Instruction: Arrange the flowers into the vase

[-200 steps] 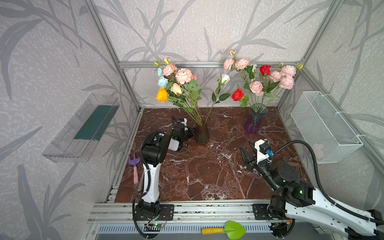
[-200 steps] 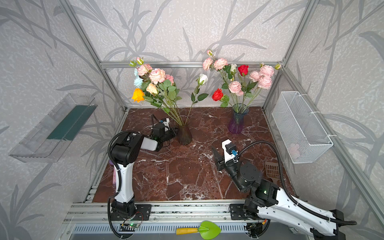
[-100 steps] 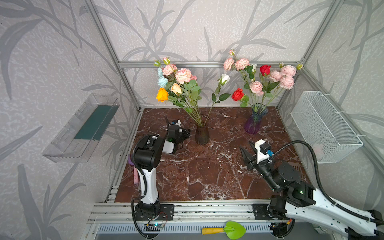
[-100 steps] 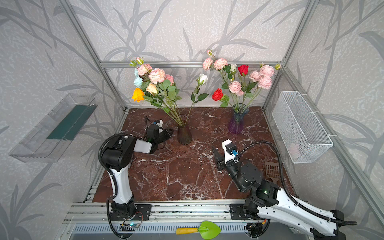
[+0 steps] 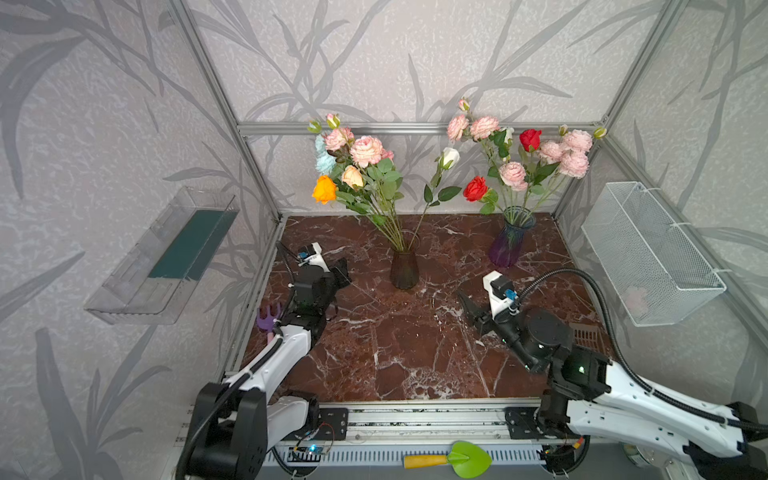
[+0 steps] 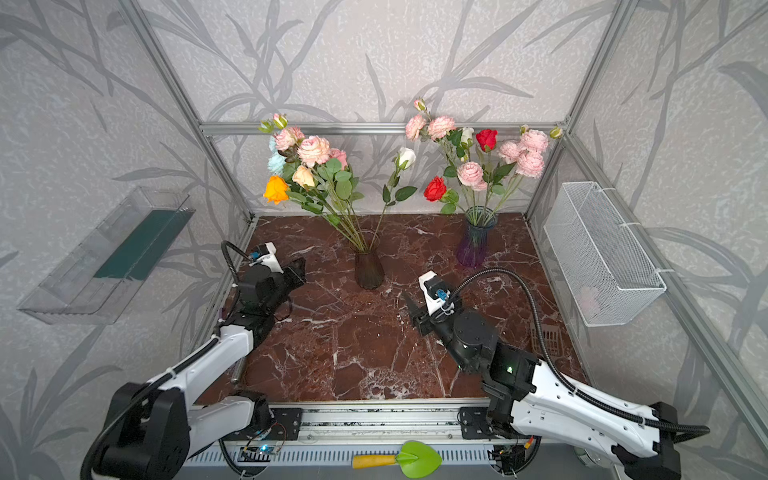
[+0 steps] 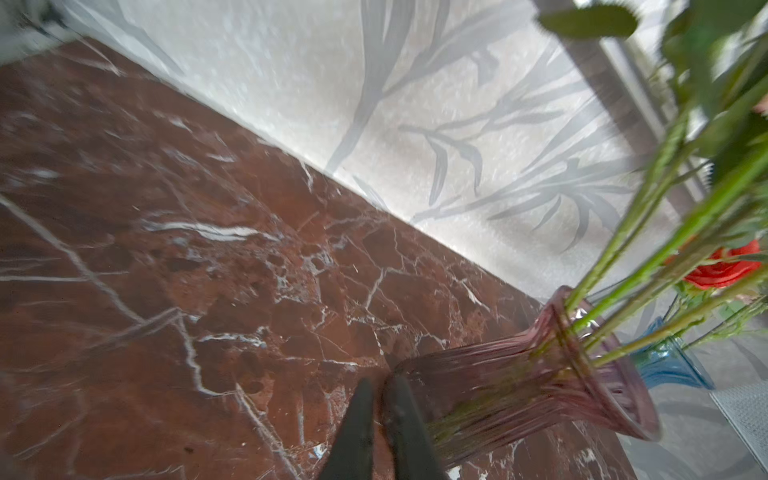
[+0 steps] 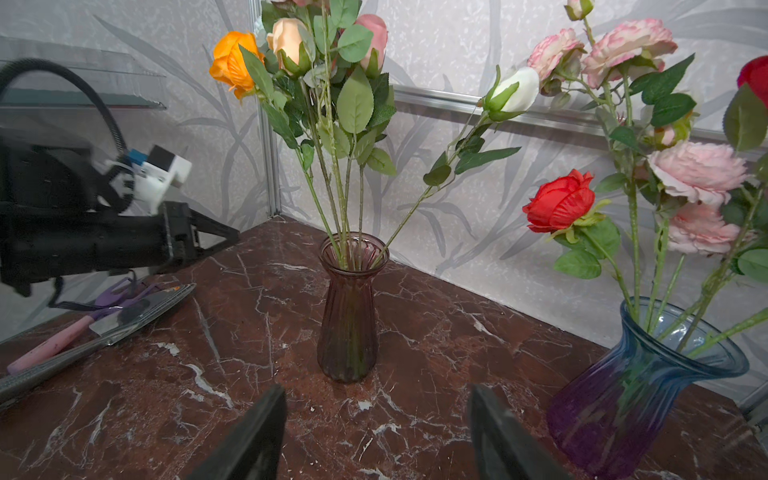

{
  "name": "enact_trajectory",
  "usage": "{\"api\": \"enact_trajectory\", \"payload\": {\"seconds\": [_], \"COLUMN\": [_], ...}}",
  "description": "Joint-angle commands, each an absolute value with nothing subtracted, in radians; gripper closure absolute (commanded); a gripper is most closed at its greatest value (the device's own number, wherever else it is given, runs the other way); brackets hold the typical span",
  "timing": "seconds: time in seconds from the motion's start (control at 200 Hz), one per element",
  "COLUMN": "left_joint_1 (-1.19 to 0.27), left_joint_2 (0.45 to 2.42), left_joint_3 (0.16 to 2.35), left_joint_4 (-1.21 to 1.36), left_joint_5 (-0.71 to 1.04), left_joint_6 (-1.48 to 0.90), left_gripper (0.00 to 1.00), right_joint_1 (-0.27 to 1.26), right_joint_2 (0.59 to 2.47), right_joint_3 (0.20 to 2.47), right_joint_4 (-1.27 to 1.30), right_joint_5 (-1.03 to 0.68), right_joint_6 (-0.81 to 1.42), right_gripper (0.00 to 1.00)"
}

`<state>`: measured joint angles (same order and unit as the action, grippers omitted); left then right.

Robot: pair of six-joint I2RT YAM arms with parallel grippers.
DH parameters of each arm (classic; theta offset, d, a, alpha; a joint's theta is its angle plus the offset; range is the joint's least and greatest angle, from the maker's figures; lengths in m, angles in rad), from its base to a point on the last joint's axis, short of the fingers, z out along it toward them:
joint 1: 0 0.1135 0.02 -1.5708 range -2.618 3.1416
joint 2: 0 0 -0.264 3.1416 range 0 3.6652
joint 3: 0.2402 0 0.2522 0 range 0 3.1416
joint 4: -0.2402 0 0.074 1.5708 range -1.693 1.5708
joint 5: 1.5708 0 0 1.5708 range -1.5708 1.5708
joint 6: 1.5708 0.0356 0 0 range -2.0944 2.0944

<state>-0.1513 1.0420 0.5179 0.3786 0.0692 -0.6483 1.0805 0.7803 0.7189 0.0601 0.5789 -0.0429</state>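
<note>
Marble table (image 5: 395,365), 12 o'clock taken as the back wall. All flowers (image 5: 365,166) are standing in vases, with no stem on the table or in a gripper. The brown ribbed vase (image 5: 404,266) sits at 12 o'clock and holds the orange rose (image 5: 324,189), the pale-blue and pink blooms, and the white rose (image 5: 449,157), which leans toward 1 o'clock. The blue-purple vase (image 5: 509,245) sits at about 1 o'clock and holds the frilly pinks and two red roses (image 5: 476,189). Neither vase nor any bloom has moved over the last second. The left gripper (image 5: 343,266) was just beside the brown vase a second ago. It has since drawn back toward 9 o'clock and now sits well apart from the vase, near the table's left edge, with its arm folded lower toward 7 o'clock. In the left wrist view the left gripper's fingers (image 7: 361,415) stand a narrow slit apart with nothing between them, and the vase lies off to one side. The right gripper (image 5: 467,301) has moved a little to the left, is still at about 3 o'clock of table centre and points at the brown vase. In the right wrist view its jaws are wide apart and empty. A purple hand rake (image 5: 269,318) lies at the 9 o'clock edge, behind the left arm. A green trowel (image 5: 465,459) lies on the front rail at 6 o'clock.
</note>
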Motion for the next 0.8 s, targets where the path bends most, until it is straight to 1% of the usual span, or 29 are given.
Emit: {"api": "enact_trajectory", "payload": {"seconds": [0.0,0.04,0.055,0.085,0.1,0.12,0.14,0.15,0.165,0.245,0.35,0.46,0.545,0.635,0.735,0.8], "left_joint_1": [-0.162,-0.166,-0.169,-0.179,-0.187,-0.198,-0.208,-0.214,-0.219,-0.254,-0.286,-0.295,-0.298,-0.299,-0.3,-0.299], "left_joint_2": [0.881,0.833,0.817,0.792,0.781,0.77,0.762,0.759,0.756,0.75,0.772,0.81,0.816,0.811,0.798,0.792], "left_joint_3": [0.481,0.474,0.476,0.481,0.482,0.482,0.483,0.484,0.488,0.501,0.517,0.559,0.566,0.561,0.52,0.466], "left_joint_4": [0.147,0.117,0.101,0.066,0.056,0.049,0.043,0.039,0.031,-0.011,-0.025,-0.074,-0.062,-0.072,-0.015,0.091], "left_joint_5": [-0.068,-0.067,-0.071,-0.084,-0.093,-0.1,-0.106,-0.109,-0.114,-0.145,-0.185,-0.215,-0.224,-0.254,-0.273,-0.29], "left_joint_6": [-0.581,-0.562,-0.558,-0.557,-0.556,-0.553,-0.546,-0.544,-0.541,-0.52,-0.496,-0.477,-0.441,-0.414,-0.403,-0.371], "left_gripper": [0.71,0.62,0.53,0.44,0.39,0.31,0.16,0.06,0.01,0.01,0.01,0.01,0.01,0.01,0.01,0.01], "right_joint_1": [1.053,1.034,1.014,0.974,0.96,0.943,0.926,0.918,0.906,0.846,0.804,0.804,0.804,0.804,0.803,0.801], "right_joint_2": [0.855,0.888,0.9,0.93,0.945,0.964,0.98,0.987,0.997,1.022,0.981,0.93,0.904,0.904,0.927,0.945], "right_joint_3": [0.768,0.79,0.807,0.848,0.867,0.891,0.908,0.914,0.923,0.933,0.873,0.732,0.641,0.59,0.543,0.49], "right_joint_4": [0.094,0.053,0.027,-0.05,-0.085,-0.122,-0.149,-0.158,-0.173,-0.216,-0.186,0.003,0.121,0.176,0.285,0.426], "right_joint_5": [0.602,0.563,0.544,0.508,0.497,0.485,0.47,0.463,0.455,0.441,0.438,0.503,0.542,0.586,0.621,0.656], "right_joint_6": [-0.064,-0.04,-0.022,0.021,0.048,0.075,0.098,0.106,0.119,0.165,0.145,0.147,0.132,0.117,0.002,-0.054], "right_gripper": [0.23,0.19,0.17,0.06,0.03,0.02,0.01,0.0,0.01,0.01,0.01,0.01,0.01,0.01,0.01,0.01]}}
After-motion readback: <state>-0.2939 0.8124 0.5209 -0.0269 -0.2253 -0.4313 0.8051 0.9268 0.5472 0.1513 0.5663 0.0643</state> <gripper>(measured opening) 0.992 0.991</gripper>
